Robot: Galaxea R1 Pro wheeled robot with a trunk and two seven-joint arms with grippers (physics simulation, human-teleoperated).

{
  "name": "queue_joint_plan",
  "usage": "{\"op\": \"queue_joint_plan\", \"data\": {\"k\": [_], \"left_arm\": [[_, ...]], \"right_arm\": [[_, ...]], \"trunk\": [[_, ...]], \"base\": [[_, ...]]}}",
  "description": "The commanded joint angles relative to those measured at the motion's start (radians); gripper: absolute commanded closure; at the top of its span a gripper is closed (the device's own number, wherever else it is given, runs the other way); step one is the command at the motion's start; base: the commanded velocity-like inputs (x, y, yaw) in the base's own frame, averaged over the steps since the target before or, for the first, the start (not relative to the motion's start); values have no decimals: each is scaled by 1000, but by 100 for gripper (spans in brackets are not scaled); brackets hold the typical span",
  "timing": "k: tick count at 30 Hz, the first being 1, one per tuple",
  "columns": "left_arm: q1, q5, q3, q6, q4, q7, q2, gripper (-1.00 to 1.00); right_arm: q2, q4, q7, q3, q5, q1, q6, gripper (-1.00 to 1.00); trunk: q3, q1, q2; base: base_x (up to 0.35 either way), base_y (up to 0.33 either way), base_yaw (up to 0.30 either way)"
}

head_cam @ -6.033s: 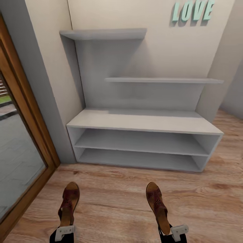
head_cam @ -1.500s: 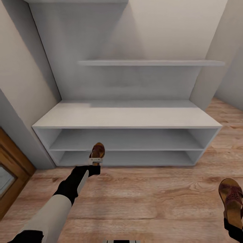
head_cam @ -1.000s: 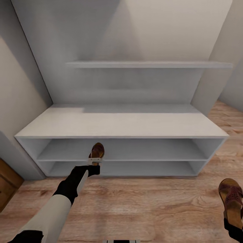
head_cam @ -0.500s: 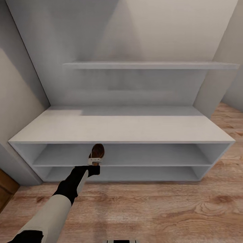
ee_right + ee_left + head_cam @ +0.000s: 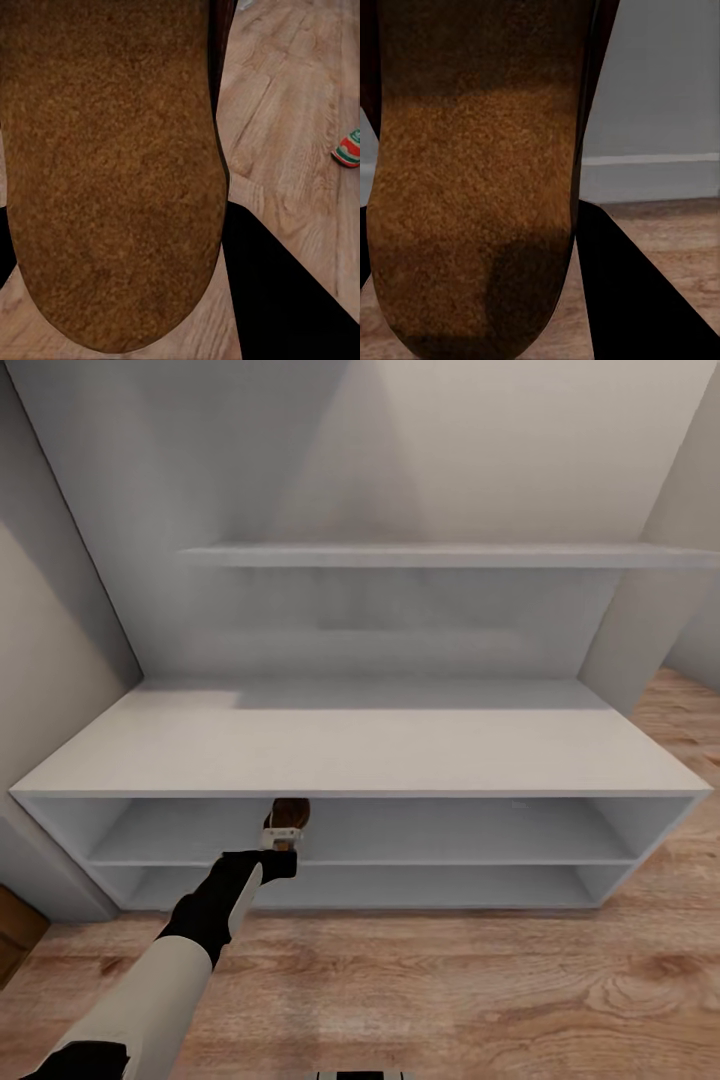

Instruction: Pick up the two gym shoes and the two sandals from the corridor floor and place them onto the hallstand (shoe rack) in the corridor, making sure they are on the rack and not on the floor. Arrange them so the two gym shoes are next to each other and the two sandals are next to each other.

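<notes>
The left tool (image 5: pixel 281 838) holds a sandal (image 5: pixel 290 815), toe pointing into the rack (image 5: pixel 360 792) at its upper tier's front edge. The right tool (image 5: pixel 217 187) grips the other sandal (image 5: pixel 112 165) above the floor (image 5: pixel 300 112).

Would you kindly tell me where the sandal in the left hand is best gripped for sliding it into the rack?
By its heel end, from behind, as the left hand grips it now. The sandal is long and flat, so its free toe points ahead at the hallstand shelf opening and can probably enter first, with the hand left outside.
</notes>
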Motion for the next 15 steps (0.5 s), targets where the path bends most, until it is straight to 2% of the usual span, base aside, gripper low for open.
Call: {"op": "queue_joint_plan", "data": {"k": [1, 9, 15], "left_arm": [[0, -1, 0, 6, -1, -3, 0, 100], [-2, -1, 2, 6, -1, -3, 1, 100], [-2, -1, 3, 6, -1, -3, 1, 100]], "right_arm": [[0, 1, 2, 0, -11, -1, -3, 100], [1, 1, 2, -2, -11, 0, -3, 100], [2, 1, 2, -2, -11, 0, -3, 100]], "trunk": [[-1, 0, 0], [-1, 0, 0], [-1, 0, 0]], "base": [[211, 0, 0], [63, 0, 0], [245, 0, 0]]}}
